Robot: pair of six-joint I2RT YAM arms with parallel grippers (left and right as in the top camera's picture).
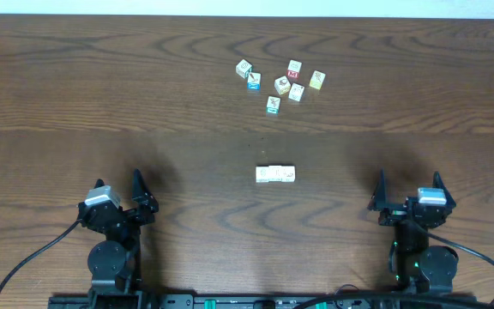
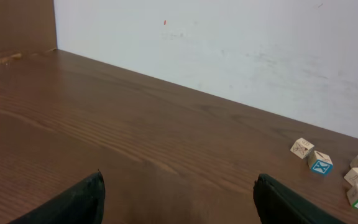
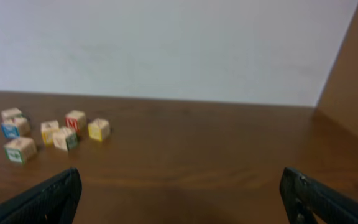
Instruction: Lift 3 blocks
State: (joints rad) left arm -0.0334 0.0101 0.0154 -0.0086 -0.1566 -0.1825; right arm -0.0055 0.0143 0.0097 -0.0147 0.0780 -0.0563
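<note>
3 blocks [image 1: 275, 175] in touching row, table [image 1: 58, 86] ctr, L gripper [image 1: 119, 185] jaws spread, R gripper [image 1: 410, 184] jaws spread wide, both well apart from blocks

The right gripper [image 3: 180, 198] holds its two black fingers [image 3: 53, 198] spread wide apart, with only dark brown wooden tabletop [image 3: 185, 155] between them. Ahead and off to the left lies a loose cluster of small wooden cubes [image 3: 65, 138] with red, blue, green and yellow faces, slightly blurred. A plain white wall [image 3: 166, 43] rises beyond, and a brown panel [image 3: 353, 81] stands ahead to the right.
</note>
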